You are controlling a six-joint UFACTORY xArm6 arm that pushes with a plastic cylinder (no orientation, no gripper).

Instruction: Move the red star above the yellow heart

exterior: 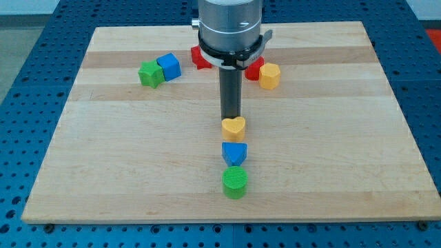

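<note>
Wood counter [138, 165] fills the view, blue pegboard around it. Arm's grey housing [230, 27] at far centre, dark rod dropping from it. My tip [231, 118] sits just behind the yellow heart [233, 127], touching or nearly so, can't tell which. No jaws on this tool, just a rod, so nothing is gripped.

Red star [200, 58] far centre-left, partly hidden by the housing, well apart from the heart. Another red block [255, 68] right of the housing, shape unclear, touching a yellow block [269, 76] on its right. Far left: green block [149, 74] touching blue cube [169, 66]. Near the heart, in a line toward the near edge: blue block [234, 152], then green cylinder [235, 182].
</note>
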